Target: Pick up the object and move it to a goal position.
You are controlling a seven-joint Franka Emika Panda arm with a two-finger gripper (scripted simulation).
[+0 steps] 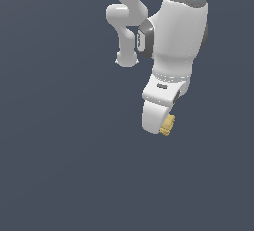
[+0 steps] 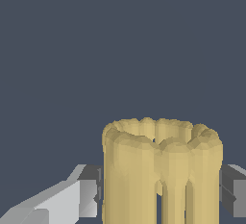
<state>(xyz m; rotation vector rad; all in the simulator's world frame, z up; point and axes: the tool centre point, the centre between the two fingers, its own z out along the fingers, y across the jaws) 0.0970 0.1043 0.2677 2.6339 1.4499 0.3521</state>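
You have the hand (image 1: 166, 126) clamped on the object (image 1: 167, 125): in the wrist view its 2 fingers (image 2: 89, 189) press against opposite sides of the tan-yellow ridged piece (image 2: 161, 170). In the exterior view the piece pokes out beside the white hand's lower end, over plain dark background.

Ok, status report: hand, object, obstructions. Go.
Hand shut on the ridged tan-yellow object, fingers pressing both sides. Object visible at the hand's tip in the exterior view. Nothing visible in the way.
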